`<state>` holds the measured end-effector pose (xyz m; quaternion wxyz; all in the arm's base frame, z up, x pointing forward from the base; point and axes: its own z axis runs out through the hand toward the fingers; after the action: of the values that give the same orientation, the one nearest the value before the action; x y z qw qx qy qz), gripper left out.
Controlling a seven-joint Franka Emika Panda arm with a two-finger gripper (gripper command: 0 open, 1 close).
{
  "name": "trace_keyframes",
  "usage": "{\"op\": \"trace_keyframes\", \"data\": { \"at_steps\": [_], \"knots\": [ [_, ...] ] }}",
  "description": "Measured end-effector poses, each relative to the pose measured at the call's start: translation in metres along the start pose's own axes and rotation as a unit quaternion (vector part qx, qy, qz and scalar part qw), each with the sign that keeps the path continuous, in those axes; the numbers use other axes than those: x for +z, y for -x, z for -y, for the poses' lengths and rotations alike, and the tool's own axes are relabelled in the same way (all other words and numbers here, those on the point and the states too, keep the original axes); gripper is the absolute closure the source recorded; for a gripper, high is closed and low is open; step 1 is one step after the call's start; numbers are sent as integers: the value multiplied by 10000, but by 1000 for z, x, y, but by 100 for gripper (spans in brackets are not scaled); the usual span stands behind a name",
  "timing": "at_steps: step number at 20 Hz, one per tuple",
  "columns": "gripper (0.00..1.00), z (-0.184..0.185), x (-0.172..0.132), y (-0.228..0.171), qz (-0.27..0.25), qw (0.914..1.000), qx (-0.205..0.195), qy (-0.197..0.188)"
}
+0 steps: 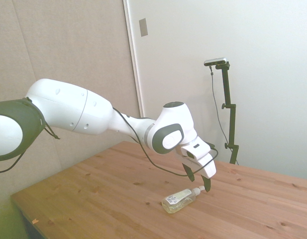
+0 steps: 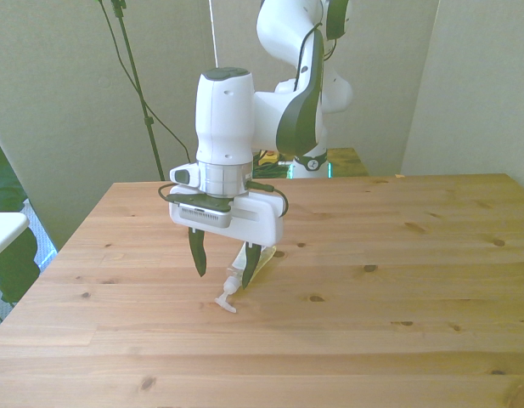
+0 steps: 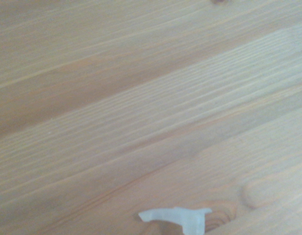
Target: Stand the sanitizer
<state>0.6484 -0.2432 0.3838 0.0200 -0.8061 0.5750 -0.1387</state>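
The sanitizer (image 1: pixel 179 200) lies on its side on the wooden table (image 1: pixel 108 199), a small clear bottle of pale yellow-green liquid with a white label. Its white pump top points toward the camera in the front view, where the sanitizer (image 2: pixel 228 293) is partly hidden behind one finger. My gripper (image 1: pixel 198 180) hangs open just above the pump end, fingers pointing down. In the front view the gripper (image 2: pixel 225 263) straddles the bottle's neck without touching it. In the wrist view only the white pump nozzle (image 3: pixel 177 218) shows, over blurred wood.
The table (image 2: pixel 397 255) stretches wide on all sides of the bottle, with its near edge out of the front view. A pale wall and door frame stand behind it in the side view.
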Motion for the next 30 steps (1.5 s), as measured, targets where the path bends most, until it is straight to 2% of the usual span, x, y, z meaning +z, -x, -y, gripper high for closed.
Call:
{"op": "trace_keyframes", "data": {
  "at_steps": [11,18,22,23,30],
  "knots": [
    [0,-2,21,-2,91,9997,72,212],
    [0,5,14,-4,68,9998,79,146],
    [0,6,20,-5,74,9998,85,172],
    [100,6,22,-5,74,9998,87,181],
    [100,12,29,-6,144,9995,131,239]
  ]
}}
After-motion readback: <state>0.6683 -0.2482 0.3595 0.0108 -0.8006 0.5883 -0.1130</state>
